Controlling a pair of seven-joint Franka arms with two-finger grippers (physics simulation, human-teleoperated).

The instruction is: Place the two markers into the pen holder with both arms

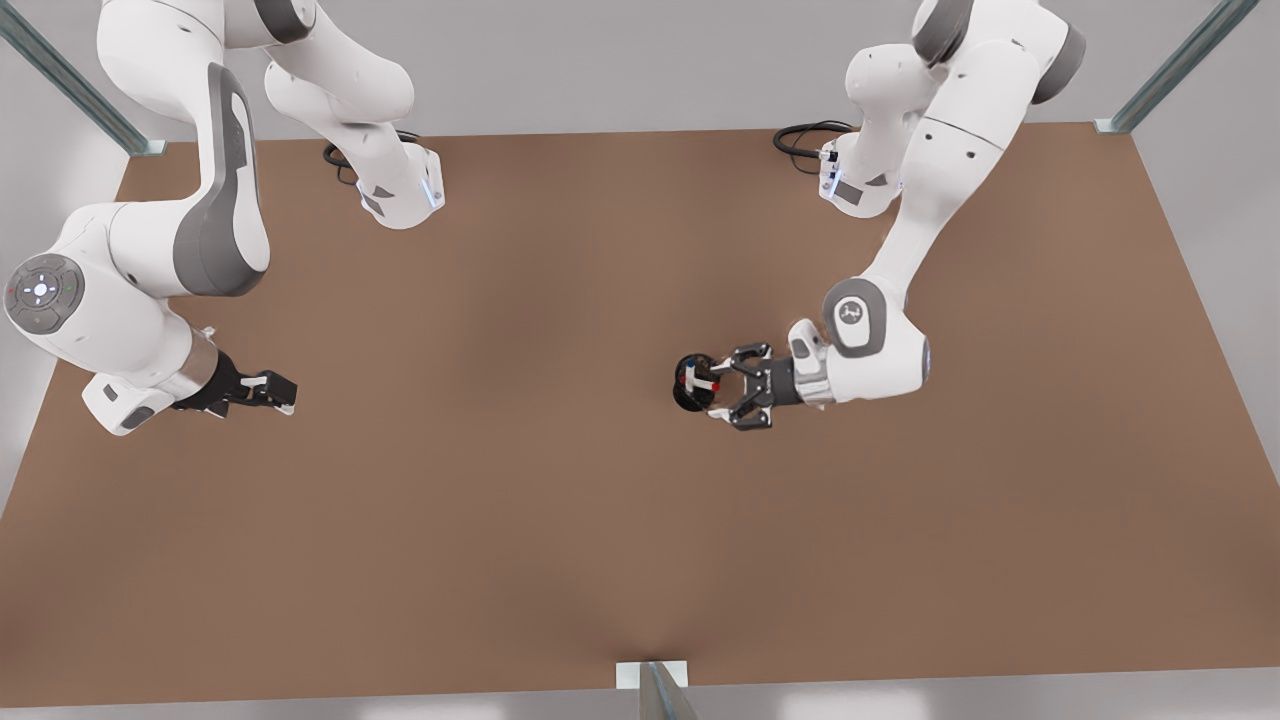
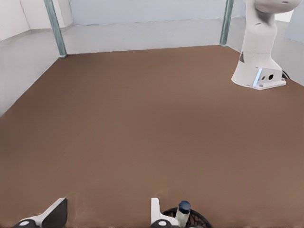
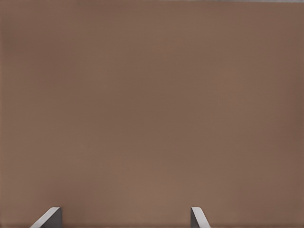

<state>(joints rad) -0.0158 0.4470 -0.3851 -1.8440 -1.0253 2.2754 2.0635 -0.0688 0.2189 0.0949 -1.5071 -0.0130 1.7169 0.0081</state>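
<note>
- Black wire mesh forms the pen holder [image 1: 692, 382], which stands upright on the brown table [image 1: 560, 540], right of centre in the front view.
- Both markers appear to stand inside the pen holder already: the red-capped marker [image 1: 712, 386] and the blue-capped marker [image 1: 693, 373] show as small coloured tips within its rim.
- From the left wrist view, the blue-capped marker [image 2: 183, 212] rises out of the pen holder [image 2: 198, 220], just beside one fingertip of the left gripper.
- Left gripper [image 1: 722, 383], on the arm at the front view's right, sits immediately beside the pen holder with its fingers spread wide apart. It clamps nothing; the white fingertips [image 2: 156, 213] stand clear of the marker.
- Right gripper [image 1: 286, 392], on the arm at the front view's left, hangs over bare table well apart from the pen holder. Its fingertips [image 3: 198, 216] are apart in the right wrist view, with only brown surface between them; this arm waits.
- No marker lies loose on the table in any view.
- Judged progress: the placing step looks complete for both markers, and neither gripper holds anything.
- Judged remainder: only the left gripper's retreat from the holder appears to be left, taking care not to knock the cup or the protruding marker ends.
</note>
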